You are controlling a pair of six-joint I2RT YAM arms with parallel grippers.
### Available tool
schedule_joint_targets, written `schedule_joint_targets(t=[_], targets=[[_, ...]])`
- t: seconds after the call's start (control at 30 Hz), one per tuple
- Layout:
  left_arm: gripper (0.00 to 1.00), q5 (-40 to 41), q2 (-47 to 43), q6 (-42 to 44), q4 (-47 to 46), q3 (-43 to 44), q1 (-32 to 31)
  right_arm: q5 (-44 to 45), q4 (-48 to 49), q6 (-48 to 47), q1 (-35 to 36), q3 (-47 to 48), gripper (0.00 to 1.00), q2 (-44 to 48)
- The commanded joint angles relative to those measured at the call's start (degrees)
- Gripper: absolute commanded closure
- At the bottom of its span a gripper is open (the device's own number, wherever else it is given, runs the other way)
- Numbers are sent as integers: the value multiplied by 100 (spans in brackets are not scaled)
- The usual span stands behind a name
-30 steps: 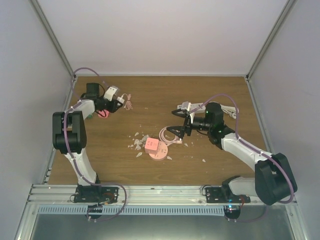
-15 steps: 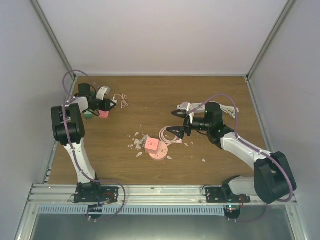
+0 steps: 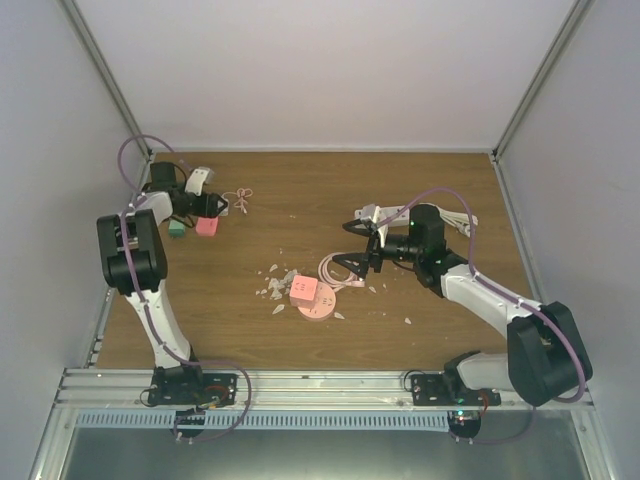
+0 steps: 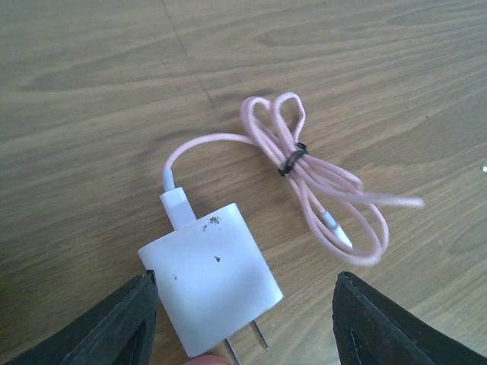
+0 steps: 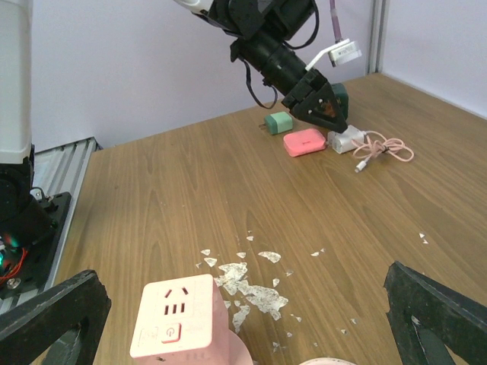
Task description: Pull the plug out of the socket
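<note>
While right gripper (image 5: 242, 304) hangs wide open, empty, left gripper (image 4: 243, 312) spread wide around plug (image 4: 209, 285), ungripped.

White plug (image 4: 209, 285), tied pink cable (image 4: 319, 179), pincer (image 4: 243, 308) spread wide

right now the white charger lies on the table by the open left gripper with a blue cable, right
The cable is pink, not blue, as the left wrist view shows; the white charger does lie on the table by the open left gripper.
</note>
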State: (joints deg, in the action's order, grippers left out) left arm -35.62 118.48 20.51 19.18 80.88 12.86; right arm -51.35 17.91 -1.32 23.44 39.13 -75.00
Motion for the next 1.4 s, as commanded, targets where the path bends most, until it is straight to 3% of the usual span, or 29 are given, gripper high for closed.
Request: schedule_joint_targets(t=[0.0, 0.17, 0.4, 0.7, 0.83, 1.1, 1.37], targets=[[34, 204, -701, 52, -338, -232, 15, -68, -24, -177, -20, 128, 0, -88], [28, 36, -1188, 519, -114, -516, -58, -106, -97, -311, -20, 104, 0, -149], [2, -670, -2312, 1661, 325, -1227, -319, -92, -354, -464, -15, 197, 0, -217], [1, -1119, -3430, 3474, 1584, -1844, -1324, -24, -1037, -1070, 20, 262, 0, -123], [1, -1063, -3803, 4065, 1782, -2316, -2029, 47, -2099, -2035, 23, 567, 0, -155], [1, -714, -4049, 4315, 1343, -2943, -3095, 752, -3282, -3626, 27, 686, 0, -360], [1, -405, -3652, 4245, 1054, -3029, -3904, 432, -3082, -3330, 20, 562, 0, -514]])
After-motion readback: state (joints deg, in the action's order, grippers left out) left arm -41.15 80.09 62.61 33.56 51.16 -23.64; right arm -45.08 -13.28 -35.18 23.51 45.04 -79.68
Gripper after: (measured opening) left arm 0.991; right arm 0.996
